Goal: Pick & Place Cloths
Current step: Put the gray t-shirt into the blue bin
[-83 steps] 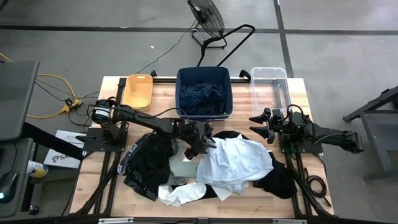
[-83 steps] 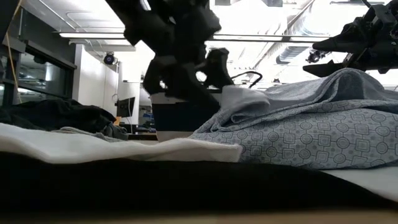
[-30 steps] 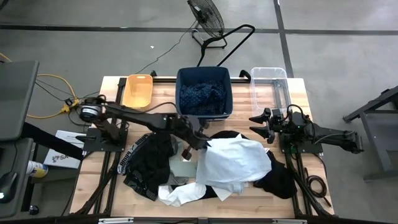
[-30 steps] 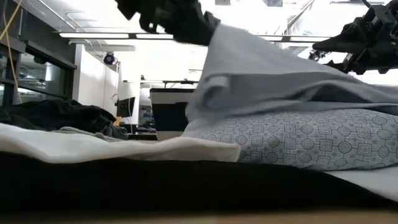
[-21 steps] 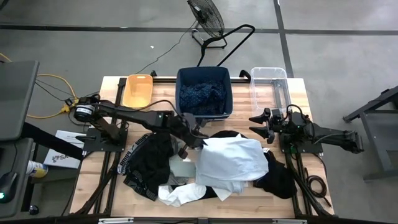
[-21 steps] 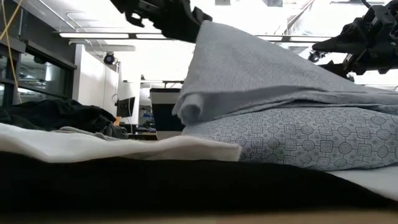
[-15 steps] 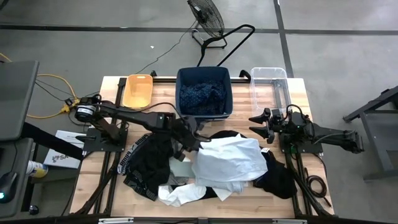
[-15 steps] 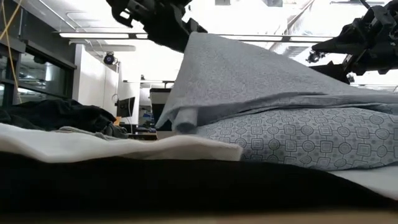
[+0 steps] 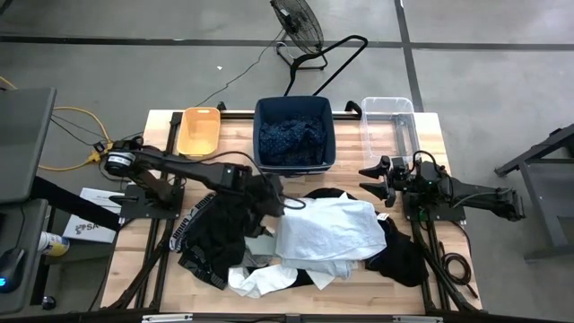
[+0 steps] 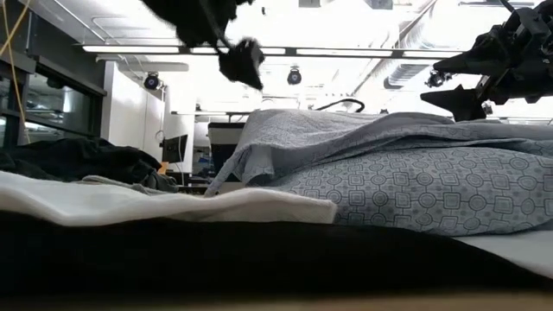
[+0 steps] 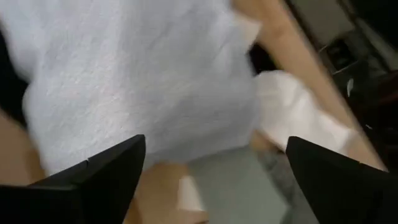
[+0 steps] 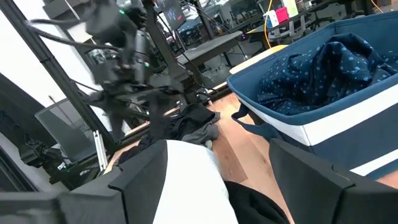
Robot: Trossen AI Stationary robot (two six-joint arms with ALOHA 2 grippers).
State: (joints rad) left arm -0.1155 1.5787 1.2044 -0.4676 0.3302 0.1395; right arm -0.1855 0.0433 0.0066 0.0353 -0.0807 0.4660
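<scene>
Left gripper (image 11: 214, 142) was over the pile's 10 o'clock edge, fingers spread wide, nothing in them. The pale blue shirt (image 9: 325, 229) lay directly below it at table centre, on top of the heap. Right gripper (image 9: 369, 179) was parked at the table's 3 o'clock side, open and empty.

Judged step: get a fresh hold on the pale blue shirt for the trip to a bin. How I'd have done it:
- Come straight down on a raised fold near the shirt's 9 o'clock edge, not on the flat middle.
- Bite one layer only. The grey-green cloth (image 9: 260, 242) sat just under that edge and could have come along.
- Lift high before heading to 12 o'clock. The shirt was big and would have dragged over the black garment (image 9: 215, 235) or caught a bin rim.

Count:
- Bins: 3 along the 12 o'clock edge: orange bin (image 9: 199, 131), navy bin (image 9: 262, 135), clear bin (image 9: 387, 115).
- Cloths in bins: 1, the navy patterned cloth (image 9: 291, 139) in the navy bin.
- Cloths on the table: 1 pale blue, 1 grey-green, 1 white cloth (image 9: 265, 280) at 6 o'clock.
- Black: 2 lumps, at 8 o'clock and the black lump (image 9: 405, 258) at 4 o'clock. Couldn't tell if they were separate pieces.
- Socks: couldn't pick any out.
</scene>
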